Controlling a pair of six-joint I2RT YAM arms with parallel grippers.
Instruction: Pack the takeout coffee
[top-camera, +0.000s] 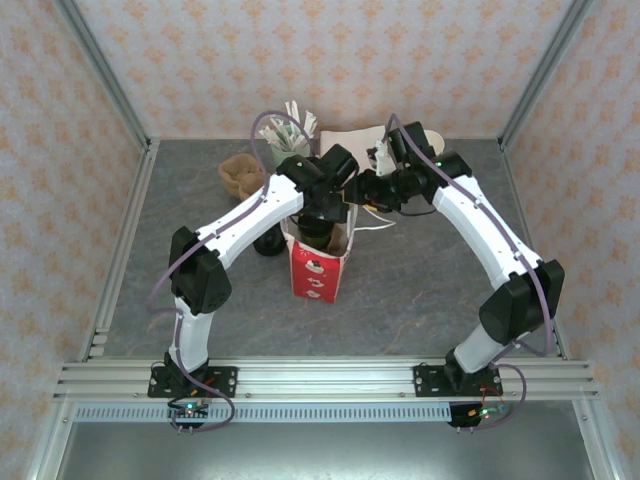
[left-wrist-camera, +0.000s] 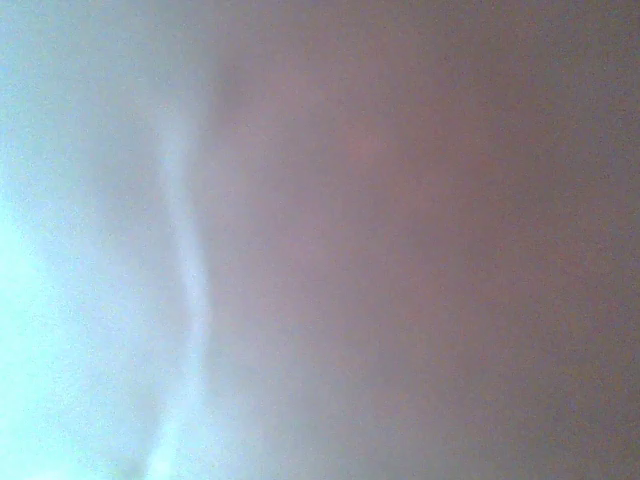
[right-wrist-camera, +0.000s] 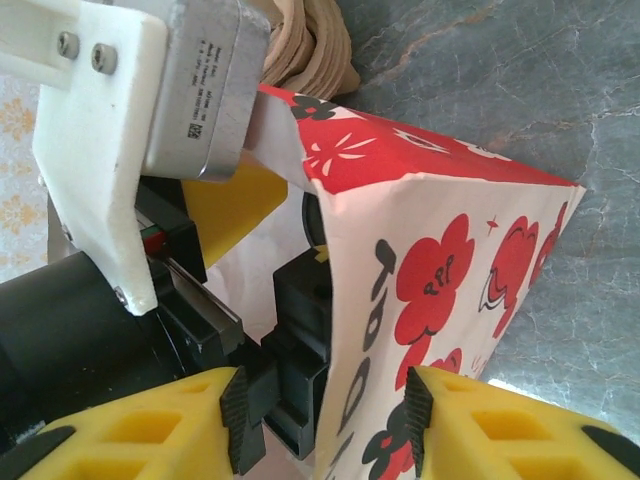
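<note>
While the left end effector (top-camera: 322, 226) is sunk into the mouth of the red-and-white paper bag (top-camera: 316, 275) mid-bench (top-camera: 400, 300), its fingers are hidden and I cannot tell how wide they stand. Left wrist view is a pale blur. Right end effector (right-wrist-camera: 325, 420) stands partly apart, straddling the bag's right rim, printed paper against one yellow pad (right-wrist-camera: 470, 435). Where the takeout coffee sits I cannot tell: a dark shape in the bag mouth may be cup or fingers. Dark round thing (top-camera: 268, 243) lies just left of the bag, half under the left arm. Brown stack (top-camera: 240, 175) sits behind.
</note>
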